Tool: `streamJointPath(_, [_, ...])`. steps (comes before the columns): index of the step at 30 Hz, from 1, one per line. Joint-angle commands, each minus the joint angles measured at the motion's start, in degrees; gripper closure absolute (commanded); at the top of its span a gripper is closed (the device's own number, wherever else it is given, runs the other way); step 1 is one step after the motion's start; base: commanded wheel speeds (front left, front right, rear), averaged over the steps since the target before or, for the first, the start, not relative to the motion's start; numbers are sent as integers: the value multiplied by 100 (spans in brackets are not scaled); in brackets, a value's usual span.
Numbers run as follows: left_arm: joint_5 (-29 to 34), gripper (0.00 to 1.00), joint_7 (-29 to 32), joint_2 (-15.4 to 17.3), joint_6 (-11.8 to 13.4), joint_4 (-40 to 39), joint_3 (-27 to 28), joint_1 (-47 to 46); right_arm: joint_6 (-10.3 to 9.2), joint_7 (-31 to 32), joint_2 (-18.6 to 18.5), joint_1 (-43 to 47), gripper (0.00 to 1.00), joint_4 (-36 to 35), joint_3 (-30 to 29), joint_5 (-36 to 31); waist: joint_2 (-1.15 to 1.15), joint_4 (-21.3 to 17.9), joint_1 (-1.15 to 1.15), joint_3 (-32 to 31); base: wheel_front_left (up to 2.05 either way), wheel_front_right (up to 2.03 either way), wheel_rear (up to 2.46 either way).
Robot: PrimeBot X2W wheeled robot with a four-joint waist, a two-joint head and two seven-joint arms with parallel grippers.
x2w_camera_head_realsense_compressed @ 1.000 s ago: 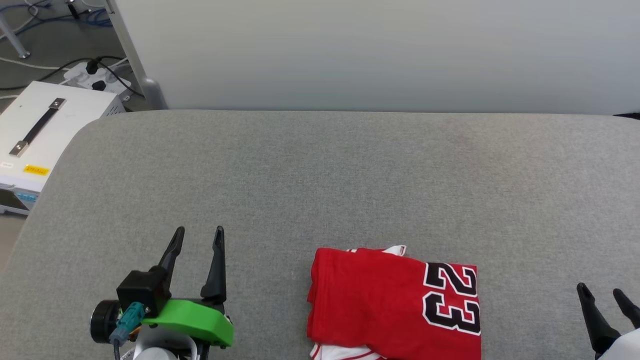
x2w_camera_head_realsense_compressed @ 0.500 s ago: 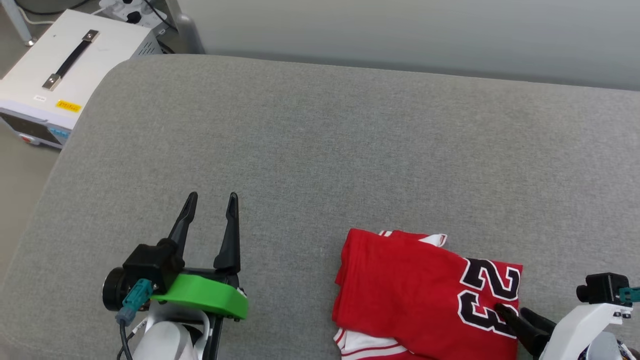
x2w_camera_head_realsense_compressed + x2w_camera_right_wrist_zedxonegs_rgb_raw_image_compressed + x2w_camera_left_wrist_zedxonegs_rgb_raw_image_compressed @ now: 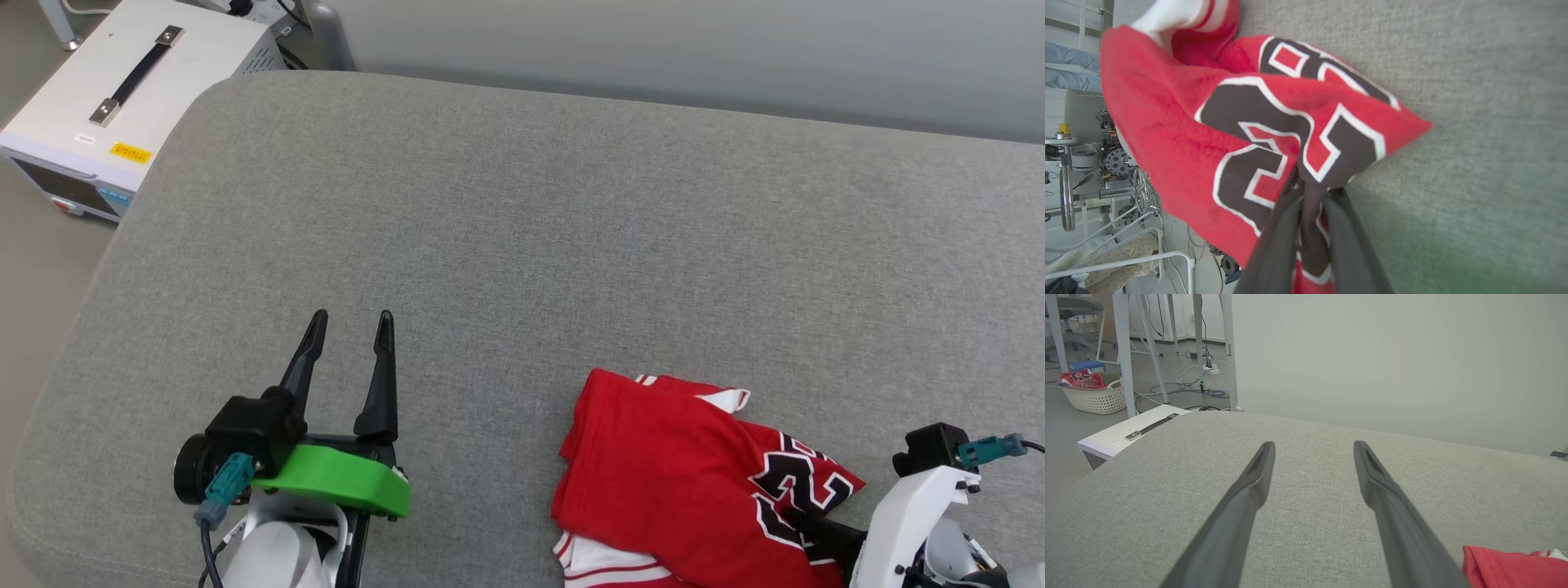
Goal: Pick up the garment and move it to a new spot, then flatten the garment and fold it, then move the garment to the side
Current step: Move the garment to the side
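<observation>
- The shirt (image 3: 678,482) lies on the table (image 3: 571,245) at 5 o'clock.
- The left gripper (image 3: 353,316) is at 7 o'clock, well apart from the shirt.
- The right gripper (image 3: 1312,192) touches the shirt's 4 o'clock edge.
- A box (image 3: 98,90) stands beside the table at 10 o'clock.

The grey padded surface (image 3: 571,245) offers open passage across its far and middle zones. Near right, the garment (image 3: 678,482) lies bunched, pinched by the right gripper (image 3: 1312,196). Near left, the left gripper (image 3: 352,316) hovers, fingers spread. A wall (image 3: 653,49) bounds the far edge; a white box (image 3: 98,106) stands off the far-left corner.
</observation>
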Motion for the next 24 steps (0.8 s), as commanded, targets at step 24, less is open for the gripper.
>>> streamJointPath(24, [242, 0, 22, 204, -144, -248, 82, -159, -6, -745, -819, -1602, 100, 350, -214, -3114, 0, -2545, 0, 383, 0, 0, 0])
